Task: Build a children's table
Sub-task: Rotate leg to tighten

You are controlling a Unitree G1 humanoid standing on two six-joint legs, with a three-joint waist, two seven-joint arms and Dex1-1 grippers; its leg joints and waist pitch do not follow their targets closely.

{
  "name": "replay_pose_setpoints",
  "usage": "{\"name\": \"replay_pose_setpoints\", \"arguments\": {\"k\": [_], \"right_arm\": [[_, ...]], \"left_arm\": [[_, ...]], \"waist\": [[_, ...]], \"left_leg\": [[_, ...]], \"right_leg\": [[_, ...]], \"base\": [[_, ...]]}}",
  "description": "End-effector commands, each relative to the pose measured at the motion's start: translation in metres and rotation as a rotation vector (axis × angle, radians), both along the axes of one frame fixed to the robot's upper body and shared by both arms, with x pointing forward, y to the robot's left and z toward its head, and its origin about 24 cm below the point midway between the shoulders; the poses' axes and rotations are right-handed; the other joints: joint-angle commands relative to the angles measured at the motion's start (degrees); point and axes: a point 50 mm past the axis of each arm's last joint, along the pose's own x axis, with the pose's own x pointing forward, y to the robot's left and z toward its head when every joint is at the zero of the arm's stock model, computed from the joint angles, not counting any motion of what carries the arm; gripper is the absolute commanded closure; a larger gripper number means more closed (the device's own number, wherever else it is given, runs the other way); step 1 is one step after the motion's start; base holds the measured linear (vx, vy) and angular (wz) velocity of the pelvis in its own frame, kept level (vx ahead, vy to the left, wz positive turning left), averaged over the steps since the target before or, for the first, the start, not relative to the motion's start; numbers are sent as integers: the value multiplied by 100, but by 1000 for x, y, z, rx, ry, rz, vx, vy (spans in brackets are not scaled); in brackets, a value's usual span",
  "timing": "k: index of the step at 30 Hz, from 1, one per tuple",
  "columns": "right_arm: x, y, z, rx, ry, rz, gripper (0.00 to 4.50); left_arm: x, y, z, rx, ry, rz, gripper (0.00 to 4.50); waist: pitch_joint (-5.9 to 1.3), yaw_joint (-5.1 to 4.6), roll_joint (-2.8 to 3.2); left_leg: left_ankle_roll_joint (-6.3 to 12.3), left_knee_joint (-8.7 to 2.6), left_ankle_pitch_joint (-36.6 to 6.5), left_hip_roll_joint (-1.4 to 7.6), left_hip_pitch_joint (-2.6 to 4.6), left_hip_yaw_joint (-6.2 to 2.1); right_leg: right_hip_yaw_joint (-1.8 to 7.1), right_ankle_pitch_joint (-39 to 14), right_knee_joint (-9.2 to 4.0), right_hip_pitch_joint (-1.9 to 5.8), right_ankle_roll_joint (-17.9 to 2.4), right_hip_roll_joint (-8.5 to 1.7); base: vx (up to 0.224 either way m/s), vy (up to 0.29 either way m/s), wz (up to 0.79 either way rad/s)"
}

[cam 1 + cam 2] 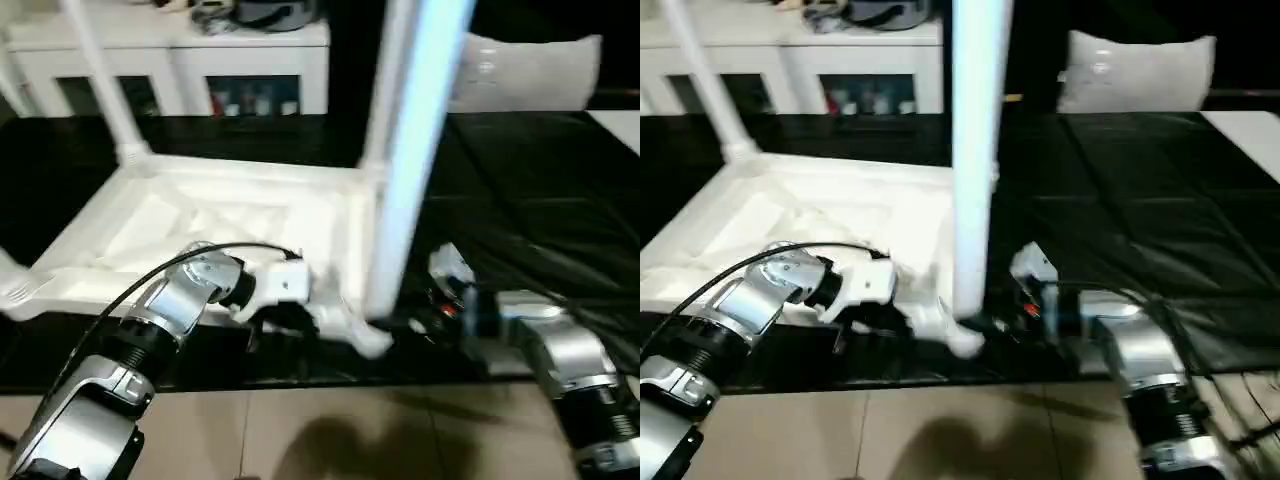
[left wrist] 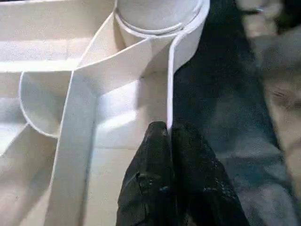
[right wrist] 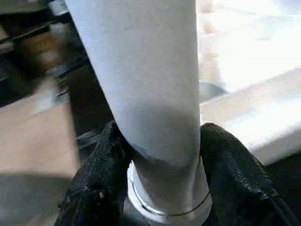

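- Your table top [image 1: 215,225] lies upside down on the black mat [image 1: 520,200], its ribbed side facing up; it sits in front of you, a bit to your left.
- One leg [image 1: 105,80] already stands in the far left corner socket; it leans up toward the white cabinet [image 1: 230,65] behind; that one looks done.
- A second leg [image 1: 410,150] stands tall at the near right corner [image 1: 365,335]; this is the one you are working on now.
- Your right gripper [image 3: 157,155] has a black finger on each side of this leg, low down near its bottom end; the fingers [image 3: 235,165] touch the leg, so I judge that it holds the leg.
- In the right wrist view, the leg's bottom end has a ring [image 3: 169,209] around it; I cannot tell if the leg is pushed all the way into its socket yet.
- Your left gripper [image 2: 169,136] is closed tight on the thin wall of the table top, just beside the round socket [image 2: 157,19]; it looks like it steadies the top.
- A white stub [image 1: 12,285] pokes out at the near left corner; it looks like the low end of another leg.
- So the other three legs look in; I think you need to seat this leg firmly, then turn the table over.
- A white pillow [image 1: 525,70] lies at the far right, well away from the work.
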Motion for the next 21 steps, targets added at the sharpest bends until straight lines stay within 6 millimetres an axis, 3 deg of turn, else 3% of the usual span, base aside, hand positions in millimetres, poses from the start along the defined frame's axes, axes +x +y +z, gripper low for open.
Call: {"name": "replay_pose_setpoints", "arguments": {"k": [1, 2, 3, 4, 5, 6, 7, 8, 9, 10, 11, 12, 13, 14, 15, 16, 17, 18, 19, 20, 21], "right_arm": [[10, 24, -12, -43, 32, -151, 257], [11, 25, -12, -46, 33, -165, 257], [13, 27, -14, -55, 36, -213, 257], [20, 31, -18, -45, 48, -336, 257], [22, 33, -18, -42, 52, -361, 257], [24, 35, -19, -36, 60, -409, 257], [32, 38, -18, 45, 102, -553, 257], [32, 38, -18, 52, 102, -561, 223], [34, 39, -16, 83, 102, -602, 203], [34, 40, -15, 93, 96, -608, 189], [34, 40, -14, 95, 90, -615, 189], [33, 39, -14, 101, 89, -617, 183], [30, 37, -13, 91, 72, -603, 167], [29, 35, -13, 81, 60, -598, 156], [28, 32, -13, 61, 42, -594, 150], [27, 30, -13, 53, 34, -591, 146], [27, 28, -13, 41, 20, -585, 146], [24, 21, -13, 14, 2, -580, 123], [22, 18, -12, 21, 5, -573, 113], [22, 17, -12, 28, 5, -566, 113], [20, 12, -10, 28, 1, -559, 109]], "left_arm": [[-4, -44, -2, -111, 9, 0, 450], [-4, -45, -1, -114, 8, 7, 450], [-2, -48, -1, -124, 6, 28, 450], [1, -55, 1, -141, -8, 76, 450], [1, -56, 1, -144, -12, 88, 450], [3, -60, 2, -151, -21, 112, 450], [10, -66, 5, -150, -98, 159, 450], [11, -67, 5, -148, -112, 160, 450], [17, -67, 7, -129, -191, 164, 450], [20, -65, 7, -115, -222, 169, 450], [21, -64, 7, -107, -243, 169, 450], [21, -63, 8, -106, -254, 161, 450], [22, -60, 8, -111, -273, 144, 450], [21, -59, 8, -114, -285, 135, 450], [21, -56, 8, -114, -293, 123, 450], [21, -55, 7, -112, -295, 121, 450], [21, -54, 7, -108, -299, 117, 450], [21, -50, 5, -88, -320, 124, 450], [22, -47, 4, -85, -327, 142, 450], [23, -46, 4, -86, -329, 152, 450], [24, -44, 5, -106, -326, 176, 450]], "waist": [[-201, -83, -65], [-204, -132, -47], [-212, -224, -18], [-215, -333, 26], [-190, -401, 91], [-191, -461, 135], [-120, -539, 241], [-128, -506, 233], [-83, -491, 143], [-71, -472, -37], [-39, -498, -176], [-36, -566, -185], [-134, -542, -30], [-194, -497, 192], [-198, -480, 223], [-164, -340, 302], [-164, -340, 302], [-6, -283, -234], [-7, -289, -251], [-117, -214, -197], [-163, -103, -136]], "left_leg": [[117, -370, -1803, 84, 14, -90], [91, -372, -1879, 93, 7, -103], [92, -375, -2072, 99, 8, -143], [99, -421, -2278, 163, -13, -188], [95, -451, -2542, 212, 16, -226], [83, -493, -2819, 269, 14, -285], [8, -880, -4058, 604, -161, -457], [-41, -1026, -4409, 724, -199, -499], [-120, -1062, -4675, 623, -32, -374], [-158, -471, -4010, 80, 401, -183], [-45, 12, -3112, -196, 651, -33], [230, 231, -2034, -275, 344, -36], [304, 11, -1858, -72, 147, -112], [258, -312, -2229, 355, -65, -365], [252, -521, -2614, 617, -217, -501], [74, -831, -3462, 838, 22, -491], [74, -831, -3462, 838, 22, -491], [-50, -127, -2441, -143, 329, -57], [209, 229, -1572, -298, 408, 30], [322, 16, -1258, -224, 91, -30], [372, -301, -792, 14, -199, -169]], "right_leg": [[82, -4214, -771, 188, 99, -344], [50, -4221, -782, 200, 141, -342], [-57, -4204, -845, 238, 248, -336], [-113, -3921, -847, 302, 218, -349], [-194, -3832, -876, 309, 183, -346], [-238, -3633, -858, 372, 169, -346], [-144, -2561, -323, 626, -36, -285], [23, -1889, 69, 684, -172, -281], [180, -1453, 73, 477, -367, -267], [57, -3751, -782, 17, -123, -357], [-157, -4949, -1208, -309, 162, -377], [-358, -5872, -1289, 12, 715, -542], [-597, -5147, -1247, 328, 1005, -536], [-453, -3658, -814, 654, 771, -541], [-244, -2805, -366, 748, 559, -527], [113, -1472, 1, 518, -57, -455], [113, -1472, 1, 518, -57, -455], [-52, -4285, -959, -60, 399, -381], [-117, -5840, -1118, -122, 624, -591], [-81, -5546, -952, 273, 699, -627], [-31, -4425, -776, 425, 697, -549]], "base": [[0, 0, 0], [0, 0, 0], [0, 0, 0], [-32, 55, -10], [-32, 55, -10], [-52, 58, -12], [-65, 36, -7], [-65, 36, -7], [0, 0, 0], [43, -63, 13], [43, -63, 13], [74, -18, -11], [97, 42, -25], [97, 42, -25], [89, 24, -5], [0, 0, 0], [54, -39, 17], [76, -57, 32], [166, -47, 12], [134, -9, -1], [135, 23, -23]]}}
